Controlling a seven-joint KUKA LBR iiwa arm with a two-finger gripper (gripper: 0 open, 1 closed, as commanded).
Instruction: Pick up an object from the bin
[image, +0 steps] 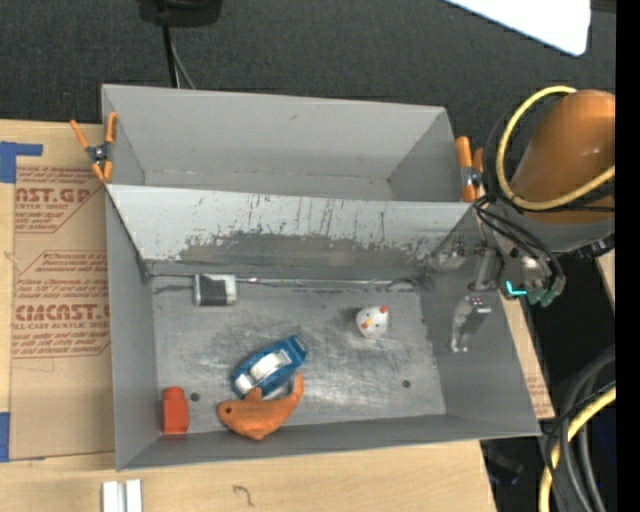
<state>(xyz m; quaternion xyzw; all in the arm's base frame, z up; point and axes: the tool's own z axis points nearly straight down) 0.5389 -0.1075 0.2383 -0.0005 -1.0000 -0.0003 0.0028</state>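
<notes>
the arm's orange cover (560, 150) sits highest at the right, and below it the gripper (461, 338) hangs over the bin's (300, 150) right sloping wall; whether it is spread or closed cannot be told. nearest it, apart to its left on the floor, lies a small white round toy (372, 321) with red and orange marks.

You have one camera, set above the bin (130, 330) and looking down into it somewhat from one side, seemingly from the near edge, since the far wall (280, 150) shows broad. It stands back enough to take in the whole bin, with the arm (560, 145) at the frame's right.
</notes>
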